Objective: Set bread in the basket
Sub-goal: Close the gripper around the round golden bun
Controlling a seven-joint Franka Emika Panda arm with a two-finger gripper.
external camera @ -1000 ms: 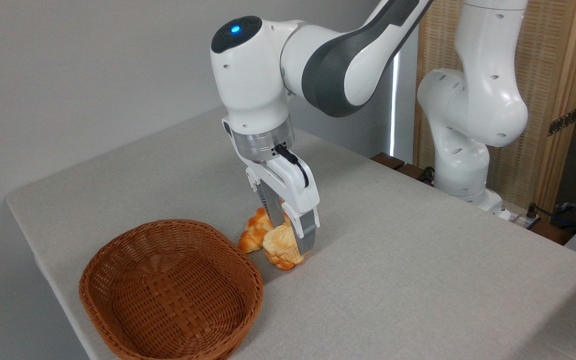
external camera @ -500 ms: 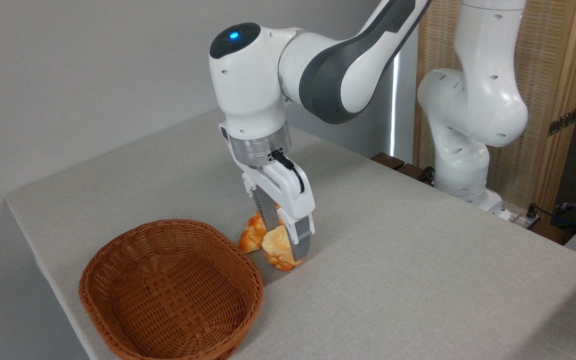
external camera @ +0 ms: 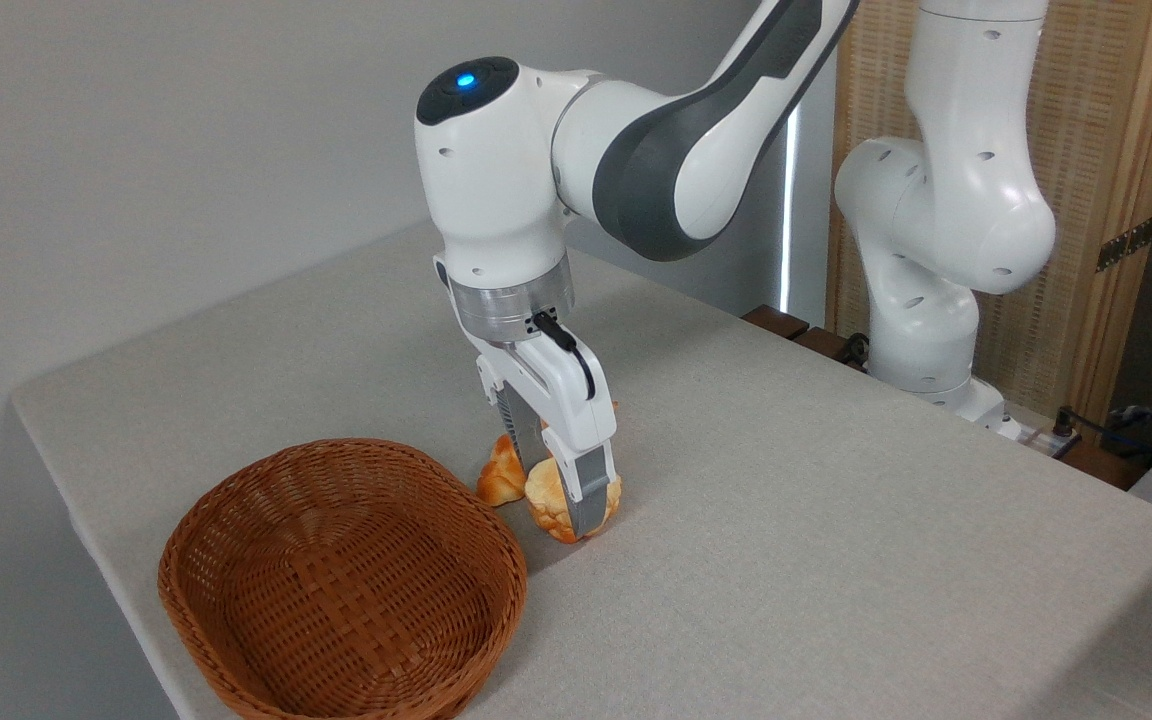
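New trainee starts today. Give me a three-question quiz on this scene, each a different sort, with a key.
1. True or false: the basket already holds a piece of bread.
2. The gripper has its fingers around which item? A) the small pale-topped bun B) the orange braided loaf C) the basket rim
3. Fill in: the basket sits to the ____ of the bun in the picture.

Key: 1 false, the basket is empty; 2 A; 3 left.
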